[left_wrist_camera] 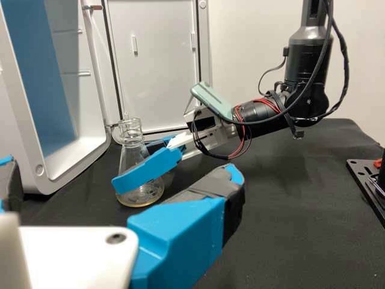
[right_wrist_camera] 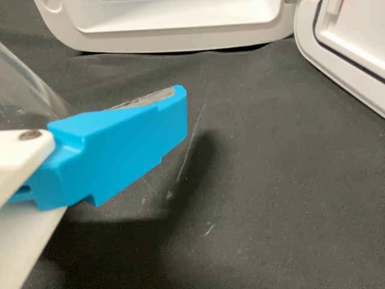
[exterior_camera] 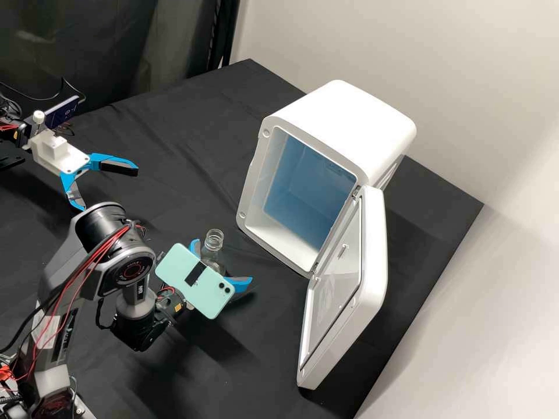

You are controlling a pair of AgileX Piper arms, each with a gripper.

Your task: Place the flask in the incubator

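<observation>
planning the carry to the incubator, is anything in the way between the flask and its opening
Nothing visible. The flask stands upright in front of the incubator, whose mouth is open toward it, with bare bench between them. The door is swung wide to the side, off that path.

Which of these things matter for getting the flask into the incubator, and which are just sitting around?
For the job: flask; incubator, door open; right gripper, open around the flask.
Just there: left gripper, open, off to the side; mint-green phone on the right arm; black cloth.
</observation>
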